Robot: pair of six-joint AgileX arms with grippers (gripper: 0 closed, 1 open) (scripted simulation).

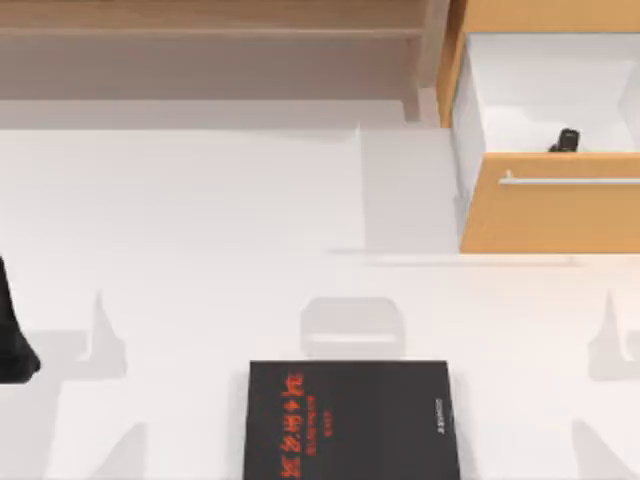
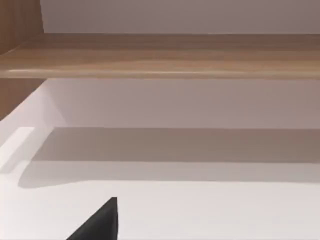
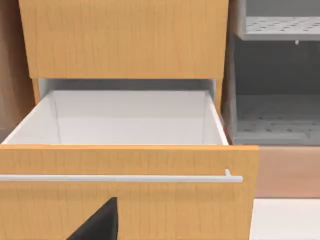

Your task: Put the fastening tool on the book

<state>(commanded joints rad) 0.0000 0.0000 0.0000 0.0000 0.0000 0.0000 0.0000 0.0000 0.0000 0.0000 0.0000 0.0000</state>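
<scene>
The book (image 1: 350,420) lies flat at the table's front middle, black cover with red characters, its near end cut off by the view's edge. The fastening tool (image 1: 566,140), a small black block, sits inside the open drawer (image 1: 550,95) at the back right, against the drawer's front panel. My left gripper (image 1: 12,345) is parked at the table's far left edge, well away from both. A black part of my right gripper (image 3: 100,225) shows in the right wrist view, which faces the open drawer's front panel (image 3: 125,190) and its white inside.
The drawer's orange front with a silver handle (image 1: 570,181) juts out over the table at the right. A wooden shelf (image 1: 210,40) runs along the back. Beside the drawer stand grey perforated shelves (image 3: 280,120). White tabletop (image 1: 200,230) stretches between book and drawer.
</scene>
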